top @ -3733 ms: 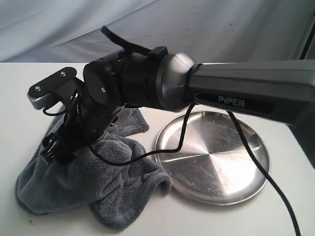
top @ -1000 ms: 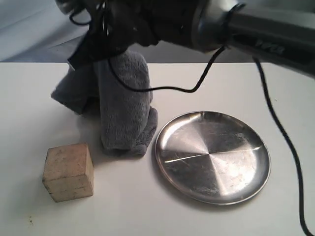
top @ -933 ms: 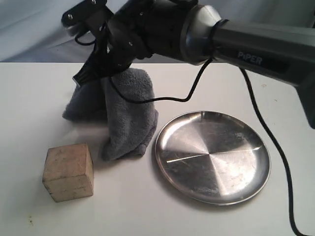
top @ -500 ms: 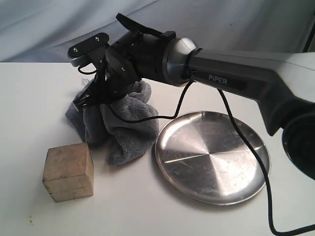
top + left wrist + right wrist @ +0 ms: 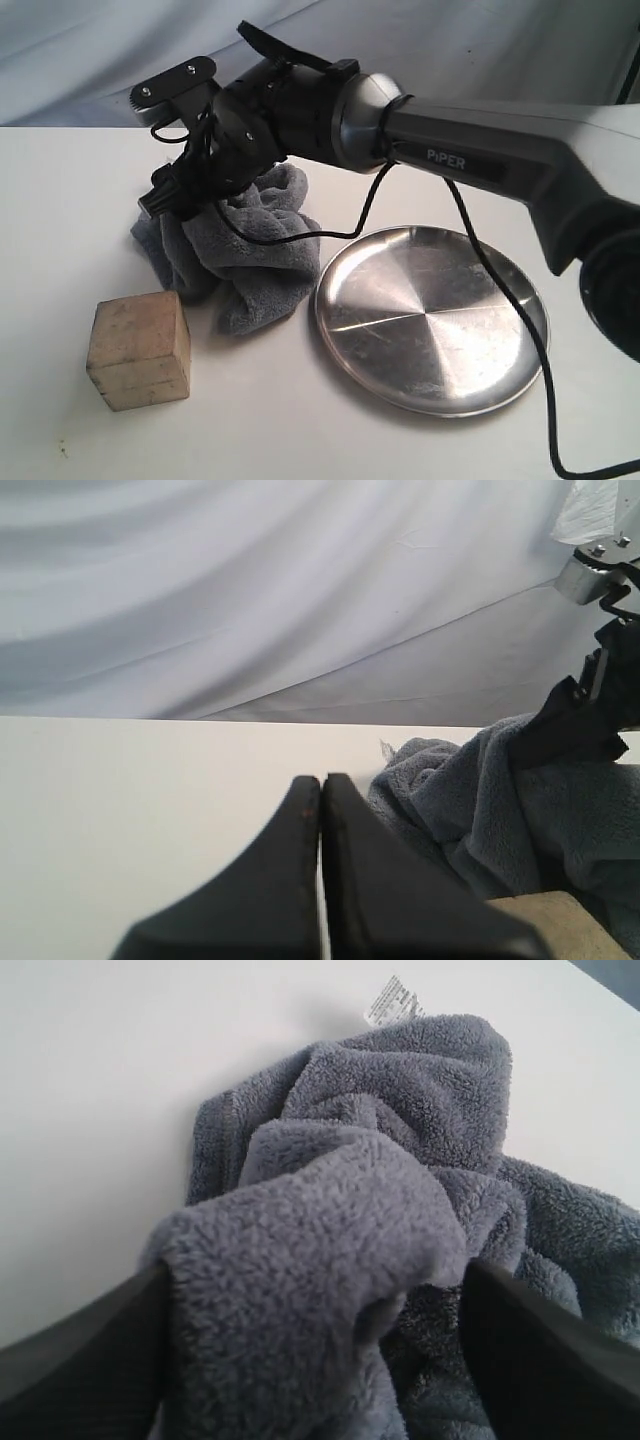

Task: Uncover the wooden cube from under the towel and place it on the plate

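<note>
Currently seeing the wooden cube (image 5: pixel 138 350) uncovered, upright on the desk (image 5: pixel 300 440), well left of the plate (image 5: pixel 432 320) and clear of it. Seeing the towel (image 5: pixel 260 260) bunched in a heap just beside the plate's left rim, nearer the plate than the cube; can't tell whether touching the rim. Reading the right claw (image 5: pixel 165 200) as open around a thick fold at the heap's top, far side from the plate. Reading the left claw (image 5: pixel 321 780) as clenched empty, tips pressed together, cube corner and towel just past them. Noting white tag (image 5: pixel 395 1000) on towel edge.
</note>
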{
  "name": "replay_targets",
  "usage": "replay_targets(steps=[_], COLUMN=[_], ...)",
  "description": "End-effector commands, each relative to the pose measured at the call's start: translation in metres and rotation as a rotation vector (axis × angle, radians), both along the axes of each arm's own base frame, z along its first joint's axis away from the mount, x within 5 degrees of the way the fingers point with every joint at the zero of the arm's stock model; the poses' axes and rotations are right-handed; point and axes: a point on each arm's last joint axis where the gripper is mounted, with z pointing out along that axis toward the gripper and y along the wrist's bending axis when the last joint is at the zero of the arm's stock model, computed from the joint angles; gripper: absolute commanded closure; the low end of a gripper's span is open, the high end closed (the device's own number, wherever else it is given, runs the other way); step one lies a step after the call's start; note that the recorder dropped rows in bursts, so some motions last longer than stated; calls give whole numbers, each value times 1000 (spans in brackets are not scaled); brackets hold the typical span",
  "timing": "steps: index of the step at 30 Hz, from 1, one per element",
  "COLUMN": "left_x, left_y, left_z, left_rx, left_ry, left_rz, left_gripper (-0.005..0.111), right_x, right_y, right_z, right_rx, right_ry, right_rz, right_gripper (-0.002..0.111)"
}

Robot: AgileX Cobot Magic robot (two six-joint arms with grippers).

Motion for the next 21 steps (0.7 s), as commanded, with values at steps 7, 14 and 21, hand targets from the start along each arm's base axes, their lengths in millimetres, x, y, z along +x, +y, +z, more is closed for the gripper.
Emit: replay_targets(steps=[7,14,21], left_x=[0,0,0], left_y=[0,0,0], left_z=[-1,-1,-1], left_rx=[-2,-2,0], left_ry=[1,1,1], left_rz=[-1,-1,-1], left_gripper=[105,105,105], right_x=[-36,-69,-81], right_y=[-1,7,9], right_z=[79,79,76], right_rx=[176,-56,-6], right_ry=[36,29,188], right_rz=[38,309,309], right_gripper=[33,33,33])
